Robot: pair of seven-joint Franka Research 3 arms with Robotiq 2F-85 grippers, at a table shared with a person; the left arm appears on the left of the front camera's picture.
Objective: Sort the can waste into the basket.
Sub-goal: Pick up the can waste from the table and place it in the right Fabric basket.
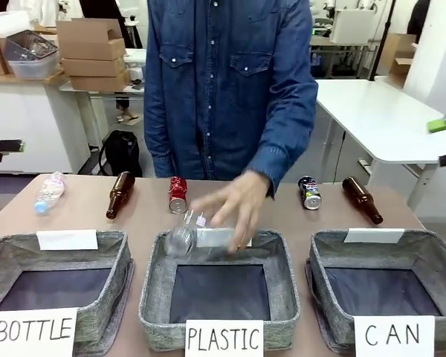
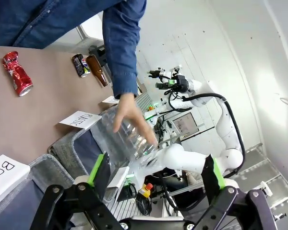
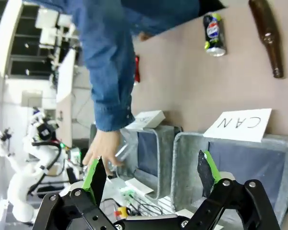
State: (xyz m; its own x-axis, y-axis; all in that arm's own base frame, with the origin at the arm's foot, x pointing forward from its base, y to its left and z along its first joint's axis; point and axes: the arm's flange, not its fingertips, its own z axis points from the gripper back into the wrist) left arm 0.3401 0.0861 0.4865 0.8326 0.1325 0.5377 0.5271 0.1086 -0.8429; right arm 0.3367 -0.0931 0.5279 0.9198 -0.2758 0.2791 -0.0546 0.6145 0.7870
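Front view: the red can (image 1: 178, 195) lies on the desk (image 1: 286, 216) behind the PLASTIC basket (image 1: 153, 286), and the grey can (image 1: 309, 193) lies farther right, behind the CAN basket (image 1: 318, 279). Neither can is in a basket, and the CAN basket's dark bottom is bare. A brown bottle (image 1: 120, 195) lies left of the red can, and a second brown one (image 1: 362, 199) lies just right of the grey can. A clear bottle (image 1: 49, 192) lies at the far left, behind the BOTTLE basket (image 1: 119, 275).

The person's hand (image 1: 234, 204) reaches across the desk and holds a plastic bottle (image 1: 184, 239) on its side over the far rim of the PLASTIC basket.

In the left wrist view, the left gripper (image 2: 156, 167) has its green-padded fingers spread wide with nothing between them. It is held above the baskets, well apart from both cans. In the right wrist view, the right gripper (image 3: 150, 170) is likewise spread wide and holds nothing. It hangs over the near side of the CAN basket, with the grey can on the desk beyond the CAN sign (image 3: 240, 124).
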